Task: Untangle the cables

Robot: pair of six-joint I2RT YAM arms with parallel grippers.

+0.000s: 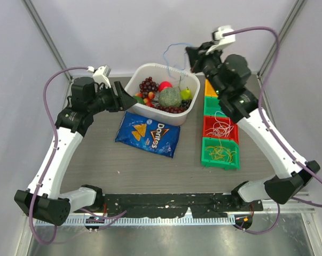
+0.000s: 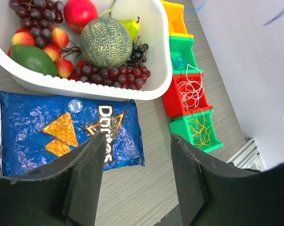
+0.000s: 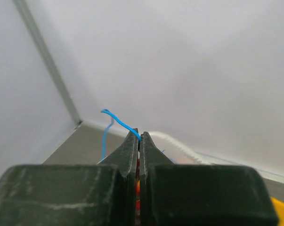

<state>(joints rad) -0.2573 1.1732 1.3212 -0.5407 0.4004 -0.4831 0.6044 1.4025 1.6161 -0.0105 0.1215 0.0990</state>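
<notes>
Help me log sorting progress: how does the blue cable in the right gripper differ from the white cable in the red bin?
The blue cable hangs in the air, pinched in the shut right gripper; the white cable lies in the red bin. The blue cable trails in an open loop; the white cable is a loopy bunch. Both are very thin cords.

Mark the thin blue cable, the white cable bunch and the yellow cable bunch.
thin blue cable [image 3: 124, 127]: right wrist view, its arched strand.
white cable bunch [image 1: 220, 129]: top external view, loops' middle, inside red plastic bin [image 1: 205, 128].
yellow cable bunch [image 1: 220, 153]: top external view, tangle's middle, inside nearest green plastic bin [image 1: 219, 164].
</notes>
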